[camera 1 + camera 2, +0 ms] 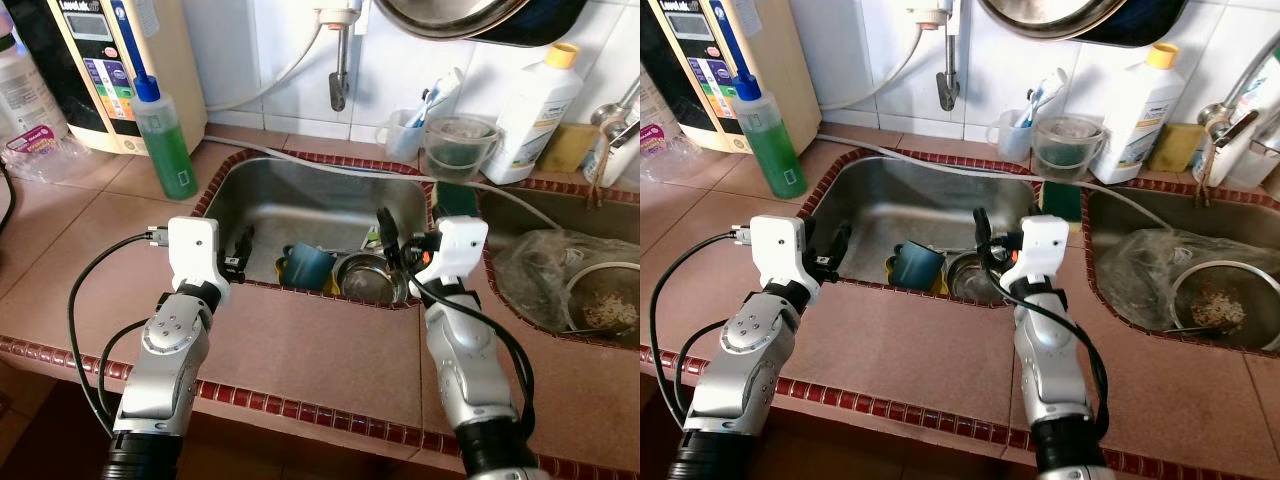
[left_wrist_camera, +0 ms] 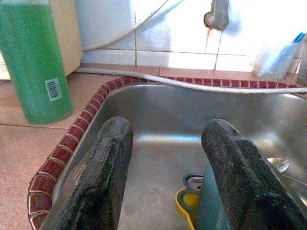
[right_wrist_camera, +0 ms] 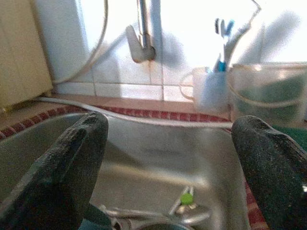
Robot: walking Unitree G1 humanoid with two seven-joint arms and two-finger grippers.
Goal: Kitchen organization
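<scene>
Left eye view shows the blue mug [image 1: 305,266] lying on its side at the sink's [image 1: 300,205] near wall, between both unclenched, empty grippers, nearer the left gripper [image 1: 241,247] than the right gripper [image 1: 398,244], its long axis running front-back.

Head views were evenly lit and sharp. The right wrist view was soft, with white tiles [image 3: 192,28] blown out by glare; sink [image 1: 300,215] steel gleamed dully.
</scene>
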